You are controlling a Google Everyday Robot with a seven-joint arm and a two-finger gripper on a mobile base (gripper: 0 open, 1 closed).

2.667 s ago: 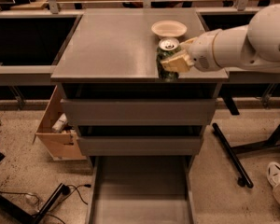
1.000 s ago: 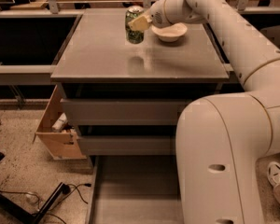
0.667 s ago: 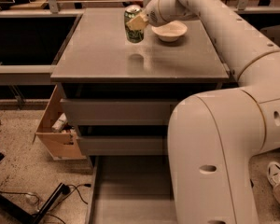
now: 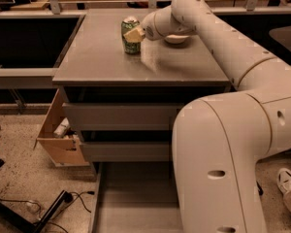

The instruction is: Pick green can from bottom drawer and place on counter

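pincer (image 4: 134,34) at the green can (image 4: 130,46), upright on the counter (image 4: 104,59).

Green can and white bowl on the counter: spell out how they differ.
The green can is green with pale markings and a silver top; the white bowl is plain white. The can stands tall and narrow; the bowl is low and wider. The gripper is at the can, while the bowl sits mostly hidden behind the arm. Both rest on the counter.

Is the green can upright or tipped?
Upright: the green can stands on the counter, silver top up, held by the gripper.
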